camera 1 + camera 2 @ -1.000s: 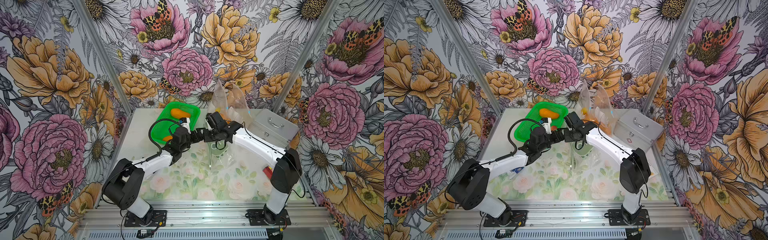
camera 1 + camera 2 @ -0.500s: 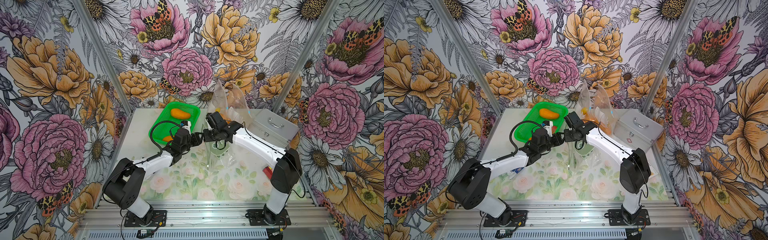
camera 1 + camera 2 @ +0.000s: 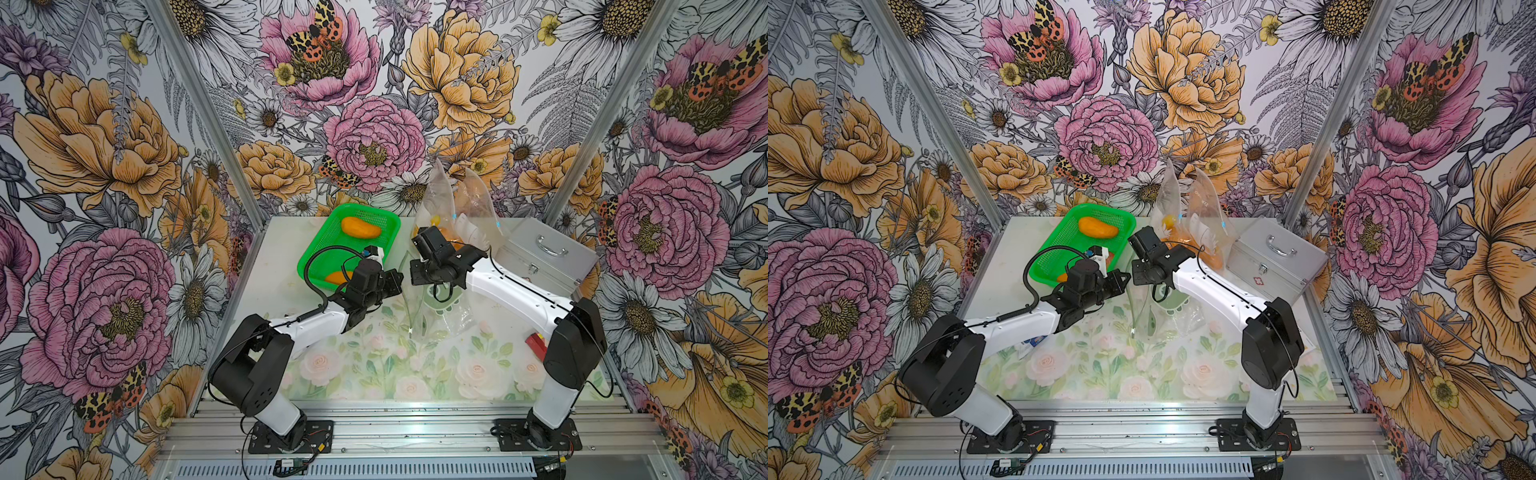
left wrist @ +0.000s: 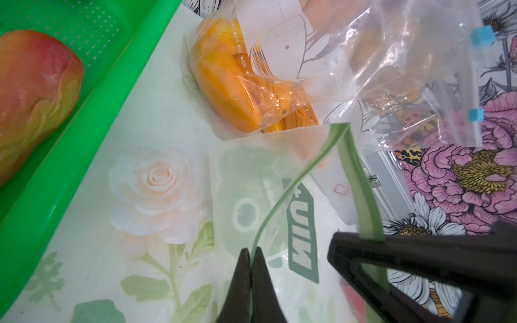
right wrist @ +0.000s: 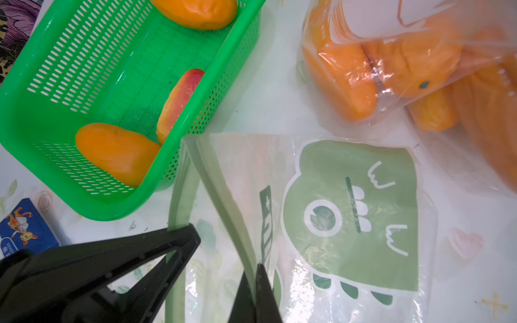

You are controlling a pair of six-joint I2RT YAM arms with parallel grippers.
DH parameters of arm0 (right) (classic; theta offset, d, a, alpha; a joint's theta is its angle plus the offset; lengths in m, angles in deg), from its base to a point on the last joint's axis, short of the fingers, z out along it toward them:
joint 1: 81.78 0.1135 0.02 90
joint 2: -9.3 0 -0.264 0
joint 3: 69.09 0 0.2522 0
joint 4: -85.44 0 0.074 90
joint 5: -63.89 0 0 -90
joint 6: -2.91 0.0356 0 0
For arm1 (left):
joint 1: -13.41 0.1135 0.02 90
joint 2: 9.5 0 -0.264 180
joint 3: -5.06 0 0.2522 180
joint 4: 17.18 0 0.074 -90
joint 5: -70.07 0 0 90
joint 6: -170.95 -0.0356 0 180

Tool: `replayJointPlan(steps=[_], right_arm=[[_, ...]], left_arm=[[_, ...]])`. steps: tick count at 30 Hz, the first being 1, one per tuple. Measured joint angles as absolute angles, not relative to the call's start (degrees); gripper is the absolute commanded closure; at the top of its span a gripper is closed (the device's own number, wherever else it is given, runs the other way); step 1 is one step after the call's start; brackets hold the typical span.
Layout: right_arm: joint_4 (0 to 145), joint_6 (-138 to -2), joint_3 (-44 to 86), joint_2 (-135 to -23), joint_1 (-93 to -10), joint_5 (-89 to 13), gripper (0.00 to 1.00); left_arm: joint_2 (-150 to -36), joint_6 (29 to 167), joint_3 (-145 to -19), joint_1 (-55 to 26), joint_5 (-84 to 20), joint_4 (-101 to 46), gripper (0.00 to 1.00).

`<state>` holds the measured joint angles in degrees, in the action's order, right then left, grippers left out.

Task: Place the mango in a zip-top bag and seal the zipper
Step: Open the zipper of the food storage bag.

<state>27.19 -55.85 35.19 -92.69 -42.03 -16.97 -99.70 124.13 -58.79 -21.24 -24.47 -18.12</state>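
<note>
Green basket [image 3: 326, 245] sits left of centre at the back of the table [image 3: 374, 374]. Three mangoes lie in it: an orange mango [image 3: 360, 227] at the far end, a red-yellow mango [image 5: 179, 100] leaning on the wall nearest the bag, and a second orange mango [image 5: 117, 151] touching it.

Left gripper [image 4: 251, 256]: jaws pinched tight on one green zipper lip of the zip-top bag [image 5: 349, 212], just beside the basket. The bag hangs from the grippers between the two arms, dinosaur print up, mouth parted.

Right gripper [image 5: 255, 272]: jaws closed on the opposite lip. Behind it, filled clear bags [image 3: 457, 208] of orange fruit stand by the back wall.

Silver case [image 3: 544, 253] at far right.
</note>
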Motion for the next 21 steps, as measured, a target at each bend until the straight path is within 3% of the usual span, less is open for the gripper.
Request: replayJointPlan(steps=[3,6,13,15,17,19,21], right_arm=[[27.0,-54.6,33.4,-92.4,-41.2,-14.7,0.74],[26.6,-53.2,31.9,-92.3,-40.3,-13.3,0.49],[26.3,-49.7,30.1,-92.3,-38.3,-12.1,0.40],[26.7,-48.9,29.1,-92.3,-37.7,-11.9,0.40],[27.1,-48.5,28.1,-92.4,-37.2,-11.9,0.47],[27.3,-48.2,27.2,-92.5,-37.1,-11.7,0.69],[27.3,-48.0,26.4,-92.4,-36.8,-10.7,0.84]], left_arm=[[-99.6,125.2,-58.8,-21.4,-24.5,-18.2,1.00],[-98.3,126.3,-58.7,-22.1,-24.0,-18.6,1.00],[-94.2,128.7,-58.3,-24.9,-21.5,-18.6,1.00],[-93.4,129.3,-57.6,-25.0,-20.4,-18.6,1.00],[-92.9,130.0,-57.0,-24.8,-19.6,-18.5,1.00],[-92.7,130.4,-56.3,-24.2,-19.2,-18.7,1.00],[-92.3,130.5,-55.6,-23.4,-19.0,-18.8,1.00]])
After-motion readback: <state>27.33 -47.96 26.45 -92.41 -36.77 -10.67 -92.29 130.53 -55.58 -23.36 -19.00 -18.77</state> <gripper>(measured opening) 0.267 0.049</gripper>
